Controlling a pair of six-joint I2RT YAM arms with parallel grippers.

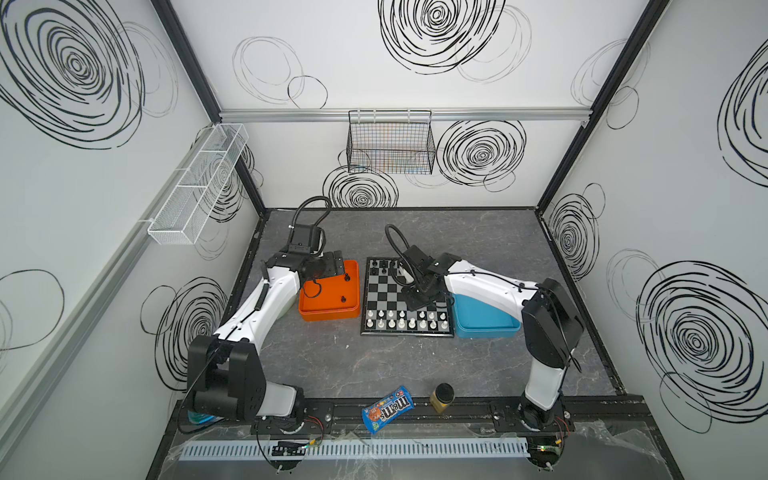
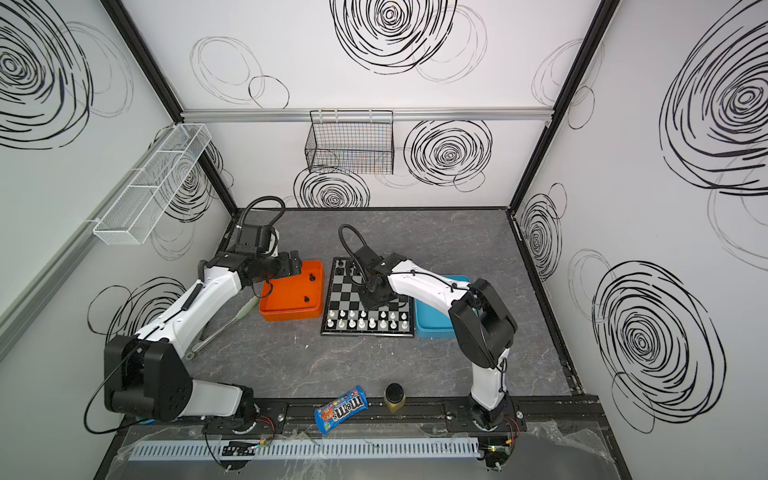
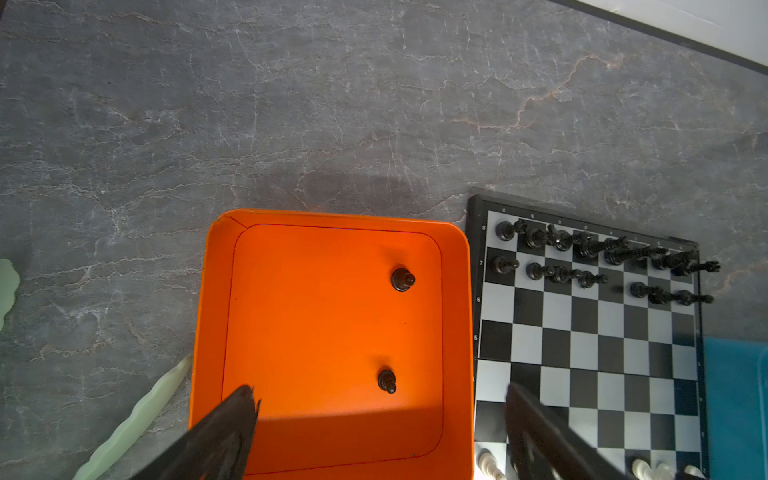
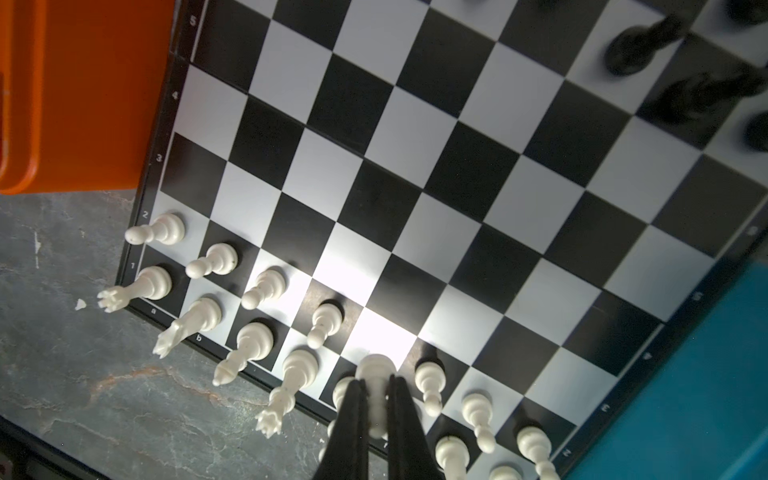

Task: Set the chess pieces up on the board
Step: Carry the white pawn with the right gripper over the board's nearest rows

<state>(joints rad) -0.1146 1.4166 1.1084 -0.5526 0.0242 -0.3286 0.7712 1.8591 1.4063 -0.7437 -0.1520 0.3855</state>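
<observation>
Seen from above, a board (image 1: 376, 291) lies in the middle of a grey table (image 1: 498, 249). An orange tray (image 1: 328, 314) sits just beside the board at 9 o'clock, and a blue tray (image 1: 486, 328) sits just beside it at 3 o'clock.

White pieces (image 1: 401, 323) stand in two rows along the board's 6 o'clock edge. Black pieces (image 1: 384, 266) stand along its 12 o'clock edge, partly hidden by the right arm.

The right gripper (image 4: 376, 399) reaches over the board toward 6 o'clock. In its wrist view the jaws are closed on the upper part of a white pawn (image 4: 376, 370), in line with the other pawns of the second row. The pawn's base is clear of the board.

The left gripper (image 3: 380, 397) hangs over the orange tray with its jaws spread wide, holding nothing. A black pawn and a black bishop stand upright in that tray, apart from each other, on the side nearest the board.
</observation>
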